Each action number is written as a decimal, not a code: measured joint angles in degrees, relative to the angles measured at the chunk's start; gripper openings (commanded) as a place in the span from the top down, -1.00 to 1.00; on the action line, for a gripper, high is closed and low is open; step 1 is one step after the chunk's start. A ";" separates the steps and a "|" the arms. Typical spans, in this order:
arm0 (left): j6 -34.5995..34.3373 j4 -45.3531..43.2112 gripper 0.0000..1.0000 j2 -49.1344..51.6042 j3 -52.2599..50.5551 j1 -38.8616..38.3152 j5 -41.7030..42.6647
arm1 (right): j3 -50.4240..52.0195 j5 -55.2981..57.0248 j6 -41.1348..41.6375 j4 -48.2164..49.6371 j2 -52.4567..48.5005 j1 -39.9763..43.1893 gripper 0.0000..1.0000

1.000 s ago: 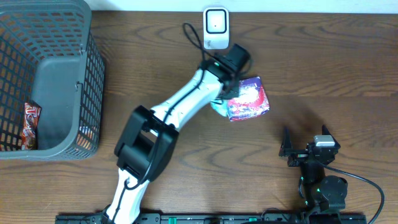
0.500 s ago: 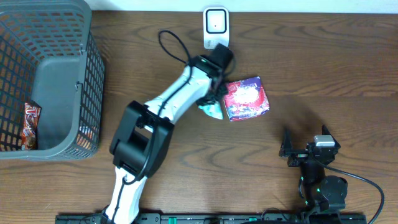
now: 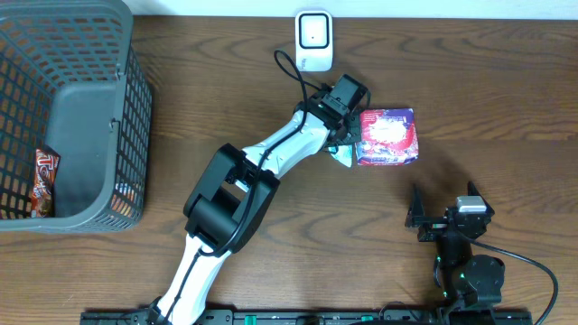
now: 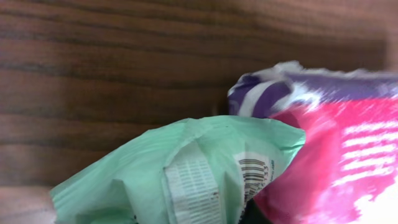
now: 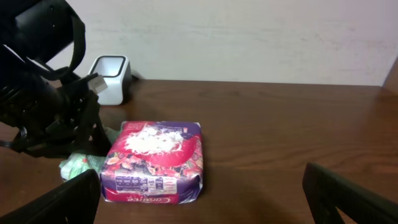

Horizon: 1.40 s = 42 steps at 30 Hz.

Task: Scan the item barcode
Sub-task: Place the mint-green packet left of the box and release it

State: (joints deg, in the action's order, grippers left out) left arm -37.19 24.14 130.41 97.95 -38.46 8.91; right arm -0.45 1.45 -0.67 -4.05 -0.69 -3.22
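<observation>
Overhead: the left arm (image 3: 271, 158) reaches across the wooden table (image 3: 506, 81) toward 1 o'clock. The left gripper (image 3: 346, 144) is pressed together, pinching a green packet (image 3: 340, 157). That packet sits near the table's middle, touching the 8 o'clock corner of a purple-and-pink package (image 3: 386, 137). The white scanner (image 3: 313, 41) stands at the table's 12 o'clock edge, at about 11 o'clock from the packet and apart from it. A grey basket (image 3: 90, 117) fills the 9 o'clock side, with a red snack wrapper (image 3: 44, 181) inside its left wall. The right gripper (image 3: 442, 209) rests at 5 o'clock from the package – its jaws spread wide, holding nothing.

Left wrist: the crumpled green packet fills the lower frame, a printed barcode (image 4: 252, 171) facing the camera; the package lies against it at 3 o'clock.

Right wrist: both fingers (image 5: 62, 199) frame the lower corners, far apart. The package lies flat ahead – the green packet at its 9 o'clock, the scanner at 11 o'clock behind.
</observation>
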 measured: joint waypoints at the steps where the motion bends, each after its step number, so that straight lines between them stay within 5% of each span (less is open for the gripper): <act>1: 1.49 0.52 0.85 0.00 0.02 0.22 0.22 | 0.00 0.00 0.00 0.00 0.00 0.00 -0.98; 5: 4.17 3.30 0.84 -0.02 0.46 1.51 0.98 | 0.00 0.00 0.00 0.00 0.00 0.00 -0.99; 7: 4.26 4.44 0.66 -0.07 0.59 2.32 1.29 | 0.00 0.00 0.00 0.00 0.00 0.00 -0.98; 14: 4.02 7.19 0.66 -0.28 0.72 4.33 1.33 | 0.00 0.00 0.00 0.00 0.00 0.00 -0.98; 16: 4.26 7.89 0.33 -0.66 0.72 4.79 1.31 | 0.00 0.00 0.00 0.00 0.00 0.00 -0.99; 18: 4.37 8.07 -0.33 -1.09 0.72 5.49 1.31 | 0.00 -0.02 0.00 0.00 0.00 0.00 -0.98; 21: 5.22 8.22 -1.00 -2.62 0.72 7.17 1.51 | 0.00 0.00 0.00 0.00 0.00 0.00 -0.99; 34: 11.93 8.50 -0.96 -25.07 0.76 14.23 1.05 | 0.00 0.00 0.00 0.00 0.00 0.00 -0.99; 42: 17.62 7.74 -0.96 -41.68 1.22 37.11 -2.25 | 0.00 0.00 0.00 0.00 0.00 0.00 -0.98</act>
State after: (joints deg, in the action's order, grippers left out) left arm -19.57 31.88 88.73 99.18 -1.34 6.66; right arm -0.45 1.45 -0.67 -4.05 -0.69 -3.22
